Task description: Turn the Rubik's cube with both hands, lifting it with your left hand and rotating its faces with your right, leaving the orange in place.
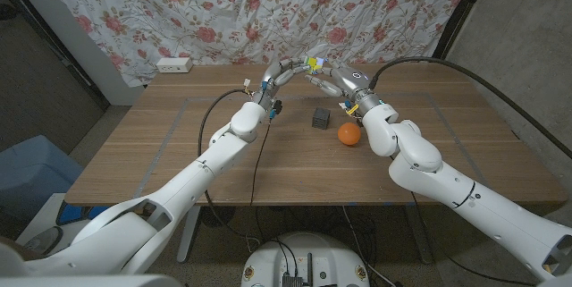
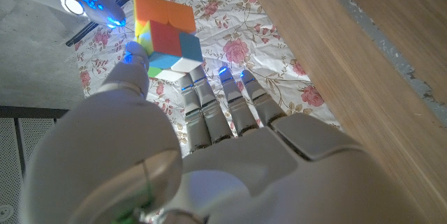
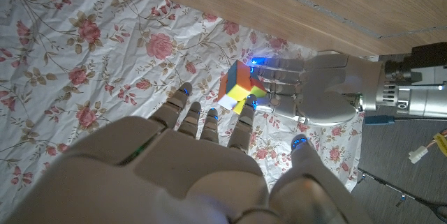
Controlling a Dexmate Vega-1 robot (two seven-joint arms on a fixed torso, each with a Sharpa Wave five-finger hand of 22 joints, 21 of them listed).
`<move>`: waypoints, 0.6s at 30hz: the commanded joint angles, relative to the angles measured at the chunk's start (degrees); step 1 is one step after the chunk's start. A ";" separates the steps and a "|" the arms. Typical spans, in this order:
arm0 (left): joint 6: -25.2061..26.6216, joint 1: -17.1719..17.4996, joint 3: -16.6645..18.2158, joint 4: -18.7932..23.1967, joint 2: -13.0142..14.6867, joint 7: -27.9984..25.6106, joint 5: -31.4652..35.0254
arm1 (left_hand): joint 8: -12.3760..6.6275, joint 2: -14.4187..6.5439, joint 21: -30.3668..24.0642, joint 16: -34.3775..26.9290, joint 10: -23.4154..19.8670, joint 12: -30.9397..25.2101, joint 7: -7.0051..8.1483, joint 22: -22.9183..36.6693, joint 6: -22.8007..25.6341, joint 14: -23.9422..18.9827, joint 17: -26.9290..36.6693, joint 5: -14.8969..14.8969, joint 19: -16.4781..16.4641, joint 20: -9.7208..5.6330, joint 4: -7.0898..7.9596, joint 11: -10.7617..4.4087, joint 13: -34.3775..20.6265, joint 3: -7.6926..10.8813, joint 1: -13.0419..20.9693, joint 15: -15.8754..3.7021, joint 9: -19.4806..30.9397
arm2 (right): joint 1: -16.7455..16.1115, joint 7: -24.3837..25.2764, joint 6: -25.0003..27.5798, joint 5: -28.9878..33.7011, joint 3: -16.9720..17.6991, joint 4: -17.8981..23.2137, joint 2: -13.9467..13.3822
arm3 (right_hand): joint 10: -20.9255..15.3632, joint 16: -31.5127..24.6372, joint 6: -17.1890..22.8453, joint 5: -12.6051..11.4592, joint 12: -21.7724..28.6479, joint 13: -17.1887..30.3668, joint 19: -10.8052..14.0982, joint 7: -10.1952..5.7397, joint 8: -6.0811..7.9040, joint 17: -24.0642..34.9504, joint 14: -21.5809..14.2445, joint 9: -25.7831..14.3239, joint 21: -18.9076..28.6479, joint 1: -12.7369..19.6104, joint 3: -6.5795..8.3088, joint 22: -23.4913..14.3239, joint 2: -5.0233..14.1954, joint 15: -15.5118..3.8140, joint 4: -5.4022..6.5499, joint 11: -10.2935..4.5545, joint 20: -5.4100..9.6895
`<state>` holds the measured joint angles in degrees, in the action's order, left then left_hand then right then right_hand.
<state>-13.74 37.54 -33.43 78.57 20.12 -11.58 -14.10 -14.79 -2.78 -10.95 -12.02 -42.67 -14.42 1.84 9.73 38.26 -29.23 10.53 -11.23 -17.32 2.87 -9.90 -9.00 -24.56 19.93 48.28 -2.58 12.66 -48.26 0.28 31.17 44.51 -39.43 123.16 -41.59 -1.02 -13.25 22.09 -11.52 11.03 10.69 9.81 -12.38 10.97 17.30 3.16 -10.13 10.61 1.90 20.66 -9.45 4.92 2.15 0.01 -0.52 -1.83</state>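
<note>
Up at twelve o'clock over the brown wooden plank worktop (image 1: 295, 157), both arms meet in mid-air. The left robot hand (image 1: 284, 76) holds the small multicoloured Rubik's cube (image 1: 314, 62) aloft, pinched at thumb and fingertips; the left wrist view shows orange, red, blue and white tiles (image 2: 166, 37) above the white fingers (image 2: 209, 112). The right robot hand (image 1: 332, 81) is right beside the cube, fingers reaching in; from its wrist camera the fingertips (image 3: 246, 107) look to be at the cube (image 3: 239, 88), though whether they grip it I cannot tell.

Down on the worktop, near centre, a small dark cube-shaped block (image 1: 321, 117) sits just at ten o'clock of the round orange fruit (image 1: 349, 133), the two close but apart. Pale tape lines mark a rectangle on the wood.

Behind, a white curtain printed with pink roses (image 1: 268, 5) drapes the back wall. A white power strip (image 1: 173, 64) lies at the worktop's far left corner. A blue bin (image 1: 31, 175) stands on the floor at nine o'clock.
</note>
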 commanded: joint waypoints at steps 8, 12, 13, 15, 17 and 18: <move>0.76 0.93 0.26 1.52 0.42 0.05 -0.65 | -0.16 -0.57 -0.16 -0.01 -1.61 -0.42 0.09 0.24 0.19 -0.59 0.11 -0.09 -0.02 -0.43 0.23 -1.30 -0.30 0.06 -0.02 -7.11 0.33 | -1.10 1.39 0.87 1.12 1.22 1.08 -0.27 | -0.62 -0.43 -0.16 -0.26 0.32 0.14 0.41 0.16 -0.42 0.05 0.17 -0.12 0.15 0.62 0.30 -0.13 2.23 -0.10 -0.11 -0.21 0.17; 0.86 1.07 0.32 1.78 0.52 0.08 -0.76 | -0.10 -0.61 -0.14 0.00 -1.55 -0.39 -0.05 0.24 0.14 -0.57 0.12 -0.08 0.04 -0.35 0.25 -1.40 -0.35 0.04 -0.04 -7.06 0.35 | -1.04 1.51 1.11 1.37 1.30 1.00 -0.20 | -0.58 -0.42 -0.73 -0.25 0.30 0.13 0.40 0.04 -0.64 0.05 0.19 -0.11 0.14 0.63 0.30 -0.13 2.21 -0.09 -0.13 -0.19 0.14; 0.90 1.08 0.32 1.86 0.57 0.05 -0.72 | -0.09 -0.62 -0.14 0.01 -1.58 -0.41 -0.04 0.24 0.12 -0.56 0.12 -0.08 0.03 -0.35 0.25 -1.35 -0.35 0.04 -0.04 -7.07 0.36 | -0.96 1.38 1.18 1.45 1.30 1.00 -0.23 | -0.55 -0.41 -0.82 -0.24 0.28 0.13 0.38 0.10 -0.66 0.05 0.22 -0.11 0.13 0.64 0.30 -0.13 2.20 -0.10 -0.14 -0.08 0.13; 0.96 1.11 0.37 1.99 0.63 0.11 -0.80 | -0.09 -0.61 -0.14 0.01 -1.56 -0.40 -0.02 0.24 0.16 -0.57 0.12 -0.08 0.05 -0.37 0.24 -1.15 -0.36 0.03 -0.04 -7.08 0.36 | -0.95 1.65 1.45 1.67 1.36 0.89 -0.05 | -0.49 -0.37 -1.04 -0.24 0.25 0.13 0.34 0.05 -0.72 0.05 0.32 -0.10 0.12 0.63 0.29 -0.13 2.18 -0.01 -0.14 -0.23 0.08; 1.00 1.16 0.43 2.07 0.65 0.21 -1.00 | -0.06 -0.57 -0.14 0.01 -1.51 -0.37 0.03 0.24 0.13 -0.58 0.11 -0.07 0.04 -0.36 0.24 -1.17 -0.38 0.01 -0.06 -7.08 0.37 | -0.81 1.48 1.79 1.86 1.41 0.89 -0.01 | -0.39 -0.34 -1.55 -0.23 0.21 0.13 0.27 0.14 -0.87 0.06 0.42 -0.08 0.09 0.61 0.28 -0.13 2.17 -0.05 -0.13 -0.33 0.05; 1.09 1.20 0.49 2.13 0.63 0.25 -1.17 | -0.07 -0.57 -0.14 0.02 -1.55 -0.39 0.04 0.24 0.15 -0.57 0.11 -0.07 0.05 -0.35 0.23 -1.20 -0.38 0.01 -0.05 -7.07 0.37 | -0.78 1.56 1.92 1.99 1.43 0.86 0.03 | -0.27 -0.31 -1.74 -0.23 0.16 0.13 0.14 0.21 -0.91 0.07 0.50 -0.07 0.04 0.59 0.26 -0.13 2.15 -0.14 -0.11 -0.34 0.02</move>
<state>-13.17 38.34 -33.22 79.93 20.52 -11.49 -14.62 -14.52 -3.05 -10.95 -12.02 -42.67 -14.46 1.85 9.73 38.26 -29.50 10.53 -11.06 -17.32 2.87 -9.91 -9.00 -24.64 19.92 48.12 -2.85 13.05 -49.11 1.47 32.00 45.57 -38.37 123.99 -41.76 -1.33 -13.25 20.88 -11.52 11.03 10.69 9.81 -12.26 10.14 17.30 3.16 -10.14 10.60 2.18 20.66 -9.45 4.64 2.15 0.01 -0.83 -1.84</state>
